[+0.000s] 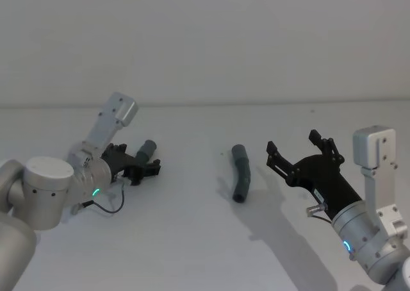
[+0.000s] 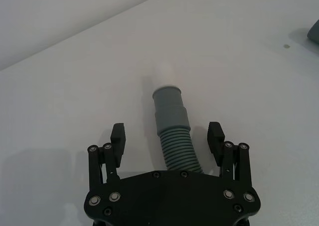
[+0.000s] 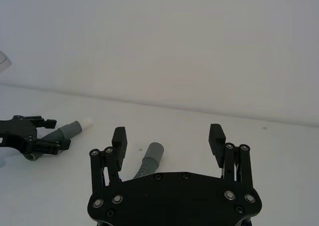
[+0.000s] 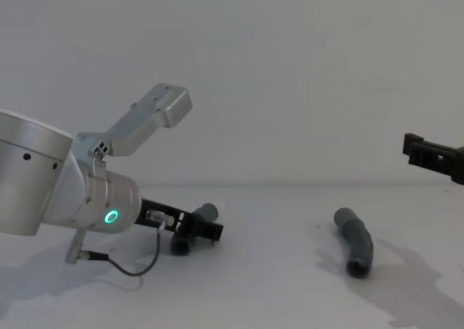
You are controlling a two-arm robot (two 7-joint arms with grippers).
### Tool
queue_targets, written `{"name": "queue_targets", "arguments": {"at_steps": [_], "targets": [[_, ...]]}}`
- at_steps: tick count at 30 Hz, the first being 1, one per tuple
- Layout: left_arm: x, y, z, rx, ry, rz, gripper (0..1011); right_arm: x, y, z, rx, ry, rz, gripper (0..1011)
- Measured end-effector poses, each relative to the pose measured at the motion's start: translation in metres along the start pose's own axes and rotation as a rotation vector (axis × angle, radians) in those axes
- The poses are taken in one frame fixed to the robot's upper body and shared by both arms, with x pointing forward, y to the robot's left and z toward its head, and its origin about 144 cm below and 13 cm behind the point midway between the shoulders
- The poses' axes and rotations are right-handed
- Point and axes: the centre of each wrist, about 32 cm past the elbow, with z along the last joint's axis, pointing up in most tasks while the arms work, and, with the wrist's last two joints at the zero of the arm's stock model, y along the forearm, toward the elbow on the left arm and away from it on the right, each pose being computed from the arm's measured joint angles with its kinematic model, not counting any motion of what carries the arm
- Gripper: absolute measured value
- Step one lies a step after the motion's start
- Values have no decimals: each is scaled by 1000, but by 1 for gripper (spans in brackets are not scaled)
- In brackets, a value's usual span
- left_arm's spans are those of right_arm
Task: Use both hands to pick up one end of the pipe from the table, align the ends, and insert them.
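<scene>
One pipe piece [image 2: 172, 129] lies on the white table [image 1: 192, 240] between the spread fingers of my left gripper [image 2: 167, 135], its whitish narrow tip pointing away from the palm. The fingers stand on either side of its ribbed middle without touching it. In the head view this left gripper [image 1: 139, 163] is low at the left, over that piece [image 1: 147, 150]. The other pipe piece [image 1: 241, 173], bent and with a hollow mouth, lies at the centre. My right gripper [image 1: 293, 143] hovers open to its right, holding nothing; its wrist view has that piece [image 3: 151, 155] beyond the palm.
Bare white table surface stretches in front of and between the two pipe pieces, and a plain wall stands behind. A thin black cable [image 1: 106, 209] loops above the table beside the left wrist.
</scene>
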Motion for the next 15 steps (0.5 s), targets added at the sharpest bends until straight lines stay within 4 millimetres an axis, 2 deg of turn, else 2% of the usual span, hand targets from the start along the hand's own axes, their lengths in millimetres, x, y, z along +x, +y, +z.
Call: {"name": "queue_targets", "arguments": {"at_steps": [15], "targets": [[1, -1, -1, 7, 6, 0, 893, 0, 0, 0, 0, 0, 0, 1000]]}}
